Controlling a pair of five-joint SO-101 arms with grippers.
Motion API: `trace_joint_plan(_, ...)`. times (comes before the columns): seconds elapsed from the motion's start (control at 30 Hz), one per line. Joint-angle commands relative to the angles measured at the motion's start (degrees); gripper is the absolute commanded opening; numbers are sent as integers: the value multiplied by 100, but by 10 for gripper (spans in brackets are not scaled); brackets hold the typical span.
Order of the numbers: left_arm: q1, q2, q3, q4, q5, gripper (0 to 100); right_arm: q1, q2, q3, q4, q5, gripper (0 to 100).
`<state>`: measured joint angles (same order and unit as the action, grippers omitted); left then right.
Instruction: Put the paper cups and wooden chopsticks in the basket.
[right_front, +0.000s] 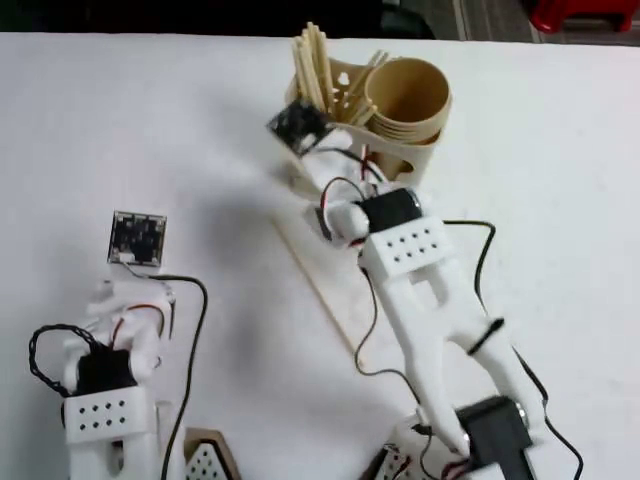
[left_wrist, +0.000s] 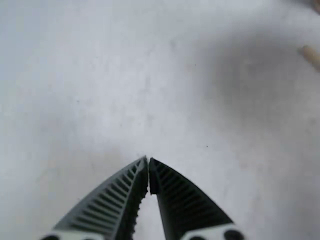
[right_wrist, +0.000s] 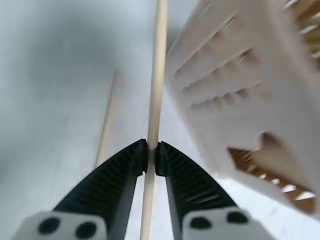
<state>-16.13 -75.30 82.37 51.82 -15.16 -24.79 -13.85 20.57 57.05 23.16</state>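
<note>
— Chopstick (right_wrist: 159, 75) is clamped in my right pincer (right_wrist: 151, 152), jaws closed tight on the shaft, and it runs just beside the wall of the basket (right_wrist: 235, 85).

— How do you expect it to handle?

— Very light, I'd say, and stiff, thin and smooth. The ribbed pads are biting on a round shaft, so I expect it to swivel or slide if I swing quickly. Wood runs out on both sides of the jaws, so I'm not holding a tip. How close to the middle I am, I can't tell.

— And the rest of the job?

— On the high view the paper cups (right_front: 410, 95) sit nested inside the basket, and a bunch of chopsticks (right_front: 318, 65) stands upright next to them. A second chopstick (right_front: 315, 285) lies flat on the worktop (right_front: 120, 120), its far end near the foot of the basket.

— Where would you take that one?

— Mid-length, across the shaft, so it hangs level. Lying flat it gives me little to get under, so I judge the tips must come down either side of it, right at the surface.

— Left arm?

— My left pincer (left_wrist: 148, 165) is closed on nothing, tips together over the worktop, well apart from the basket.
</note>
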Motion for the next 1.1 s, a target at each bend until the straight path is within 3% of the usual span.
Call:
trace_joint_plan(0.0, -40, -84, -44, -114, -53, 31, 127, -760, -88, -1051, -747, 18)
trace_joint_plan(0.33, -40, -84, -18, -114, -448, 31, 136, -1490, -88, -3943, -2470, 18)
trace_joint_plan(0.5, -40, -84, -18, -114, -457, 31, 154, -1464, -62, -5385, -2479, 18)
trace_joint_plan(0.67, -31, -84, -9, -114, -475, 31, 470, -1077, -70, -6185, -2479, 18)
trace_joint_plan(1.07, -22, -84, -9, -114, -475, 31, 954, 295, -44, -6932, -2470, 18)
